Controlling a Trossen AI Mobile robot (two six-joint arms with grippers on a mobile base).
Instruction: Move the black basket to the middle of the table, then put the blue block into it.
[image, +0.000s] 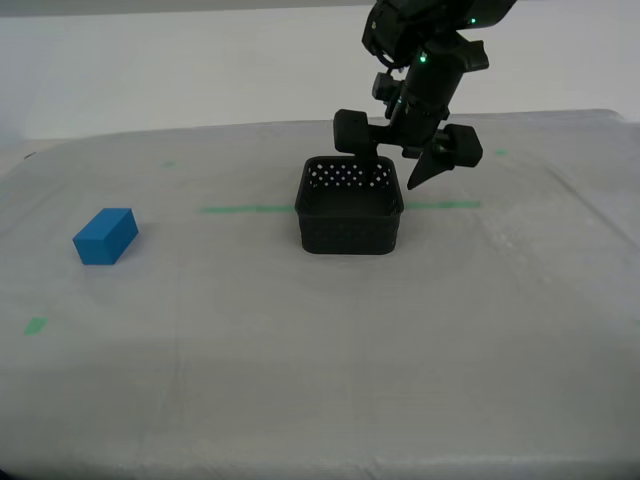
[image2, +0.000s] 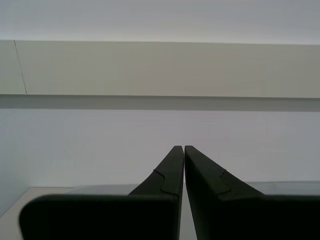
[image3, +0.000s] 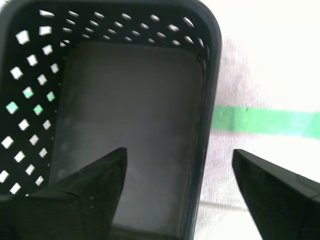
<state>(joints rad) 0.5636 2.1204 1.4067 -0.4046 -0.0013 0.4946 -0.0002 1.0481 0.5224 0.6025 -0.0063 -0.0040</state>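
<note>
- My first gripper (image: 400, 160) hangs over the far rim of the basket (image: 350, 225), toward the exterior view's right; jaws spread wide, nothing held.
- First wrist view: one finger (image3: 85, 192) sits over the basket (image3: 130, 120) interior, the other over bare table (image3: 260, 60) just outside; the basket wall runs between them. Cannot tell whether either finger touches the wall.
- Basket stands upright on the table (image: 300, 380), directly below my first gripper, across the green tape line (image: 240, 209). That line also shows beside the basket wall in the first wrist view (image3: 265, 121).
- Block (image: 105, 236) lies well apart from my first gripper, far toward the exterior view's left, flat on the table, nearer the camera than the tape line.
- My second gripper (image2: 180, 150): jaws closed tip to tip, nothing between them; it faces a pale wall, away from the basket and block.
- Basket: black plastic, squarish, rounded corners, walls perforated with rows of small holes, floor plain and matte.
- Block: solid bright blue, rectangular, plain faces.
- Table: pale grey-white sheeting, slightly wrinkled; a small green tape bit (image: 35, 325) lies near the block.
</note>
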